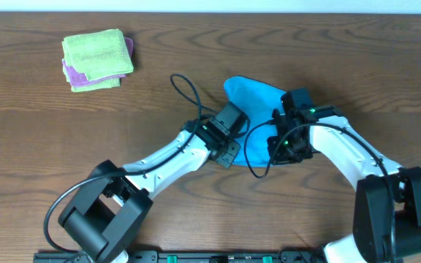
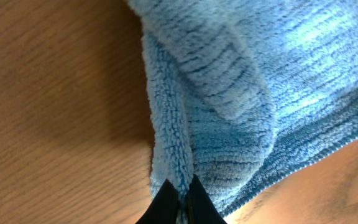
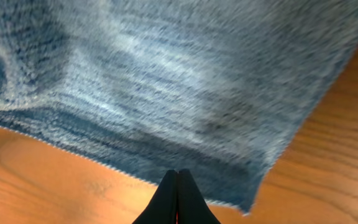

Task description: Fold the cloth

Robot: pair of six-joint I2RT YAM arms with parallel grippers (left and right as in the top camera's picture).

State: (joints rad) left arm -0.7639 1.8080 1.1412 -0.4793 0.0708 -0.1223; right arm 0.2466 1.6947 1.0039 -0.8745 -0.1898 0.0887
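The sky-blue cloth (image 1: pixel 258 98) lies bunched and partly lifted at the middle of the wooden table, between my two grippers. My left gripper (image 1: pixel 236 142) is at its left side. In the left wrist view the left gripper (image 2: pixel 182 186) is shut on a pinched ridge of the cloth (image 2: pixel 229 93), and terry pile shows between the black tips. My right gripper (image 1: pixel 283 142) is at the cloth's right side. The right wrist view has the right gripper (image 3: pixel 178 172) pressed shut at the hem of the cloth (image 3: pixel 166 81), which spreads above it with one corner hanging at the lower right.
A folded lime-green cloth (image 1: pixel 97 52) sits on a purple cloth (image 1: pixel 68 73) at the table's back left. Both arms reach in from the near edge. A black cable (image 1: pixel 185 91) loops beside the left wrist.
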